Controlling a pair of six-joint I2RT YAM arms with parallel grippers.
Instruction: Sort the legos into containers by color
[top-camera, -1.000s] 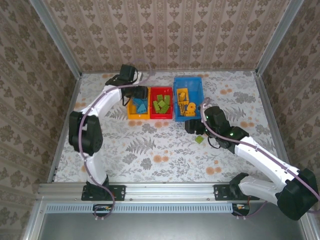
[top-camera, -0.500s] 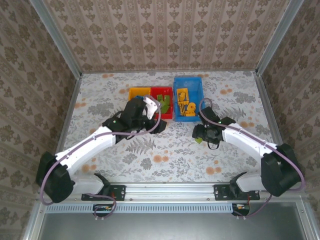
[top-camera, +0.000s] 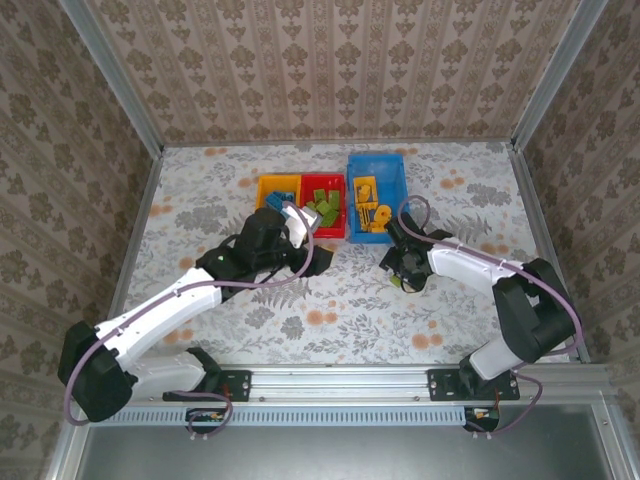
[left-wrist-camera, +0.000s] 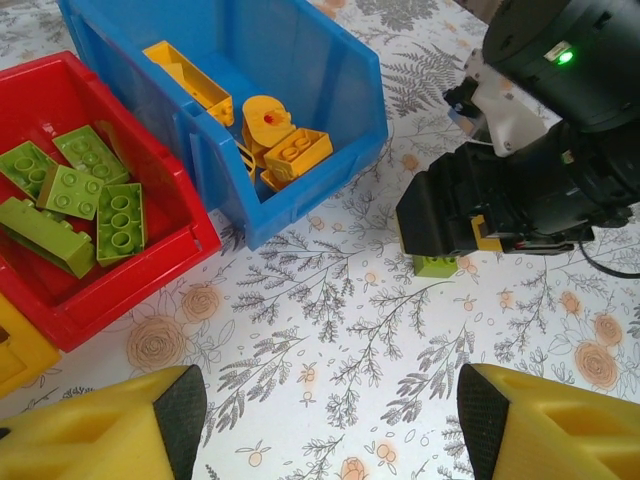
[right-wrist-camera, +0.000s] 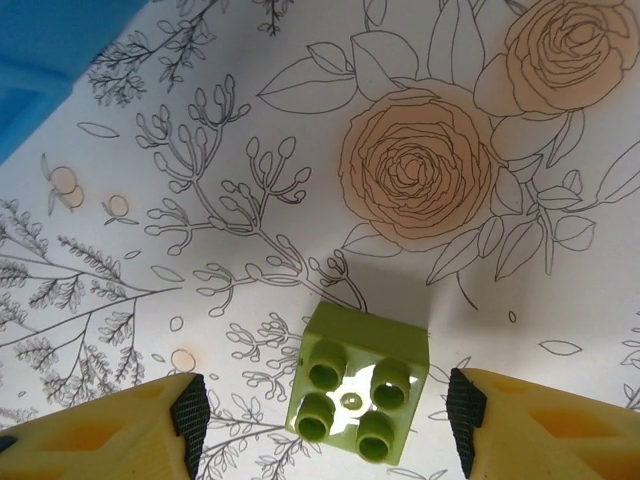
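**Right wrist view.** My right gripper (right-wrist-camera: 328, 425), jaws apart, straddles a green four-stud brick (right-wrist-camera: 362, 395) lying studs-up on the floral tabletop (right-wrist-camera: 200, 90). Neither pad touches it. Set like this, closing should clamp its flat sides.

**Left wrist view.** My left gripper (left-wrist-camera: 330, 425) hangs apart and empty near the red bin (left-wrist-camera: 110, 295), which holds the other green bricks (left-wrist-camera: 85, 195).

The worktop (top-camera: 330, 300) is white with grey ferns and peach roses. A lime-green brick (right-wrist-camera: 362, 378) lies on it. Green bricks (left-wrist-camera: 80, 195) fill the red bin (left-wrist-camera: 110, 300) and orange-yellow bricks (left-wrist-camera: 290, 150) the blue bin (left-wrist-camera: 310, 80). The fingers (right-wrist-camera: 90, 430) of the right hand (right-wrist-camera: 325, 420) are yellow with black pads.
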